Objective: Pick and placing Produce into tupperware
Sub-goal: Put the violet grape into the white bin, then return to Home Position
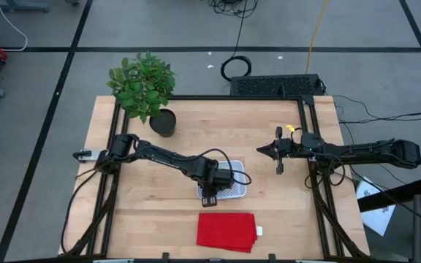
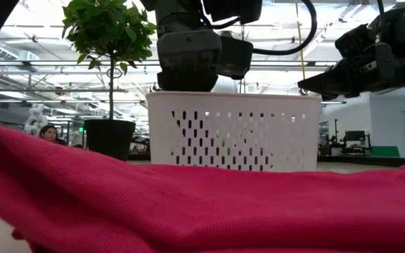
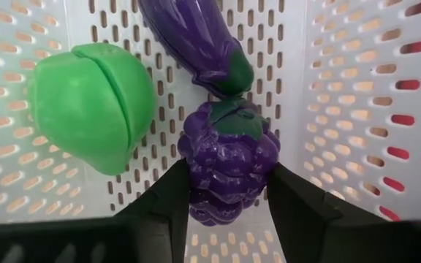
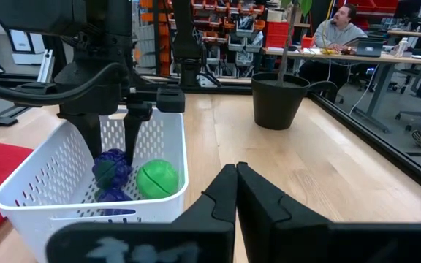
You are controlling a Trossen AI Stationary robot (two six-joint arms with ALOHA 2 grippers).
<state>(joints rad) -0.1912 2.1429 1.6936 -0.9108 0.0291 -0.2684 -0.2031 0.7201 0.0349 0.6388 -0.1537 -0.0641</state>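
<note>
nearly done, by the look of it. all three bits of produce sit inside the tub (image 1: 223, 183), which stands a little toward the front edge of the bench from its middle, just behind the red cloth (image 1: 227, 231). the green ball (image 3: 93, 106) lies against one wall, the aubergine (image 3: 196, 44) runs along the floor with its cap toward the grapes (image 3: 229, 164), and the grapes touch that cap.

the left gripper (image 3: 229, 201) reaches down into the tub, and its two fingers (image 3: 168, 201) stand on either side of the grapes, pressed to their flanks, so i take it to be holding them, not yet let go. what is left, i judge, is only to release the grapes and lift the arm clear.

the right gripper (image 1: 263, 150) waits off to the right of the tub, above the bench, fingers clenched together with nothing between them.

from above, the left arm covers most of the tub, so only a bit of the green produce shows there. at table height the cloth fills the foreground and the tub's wall hides what lies in it. whether the grapes rest on the floor or hang just above it i cannot tell. the plant (image 1: 145, 86) stands at the back left corner, well apart.
</note>
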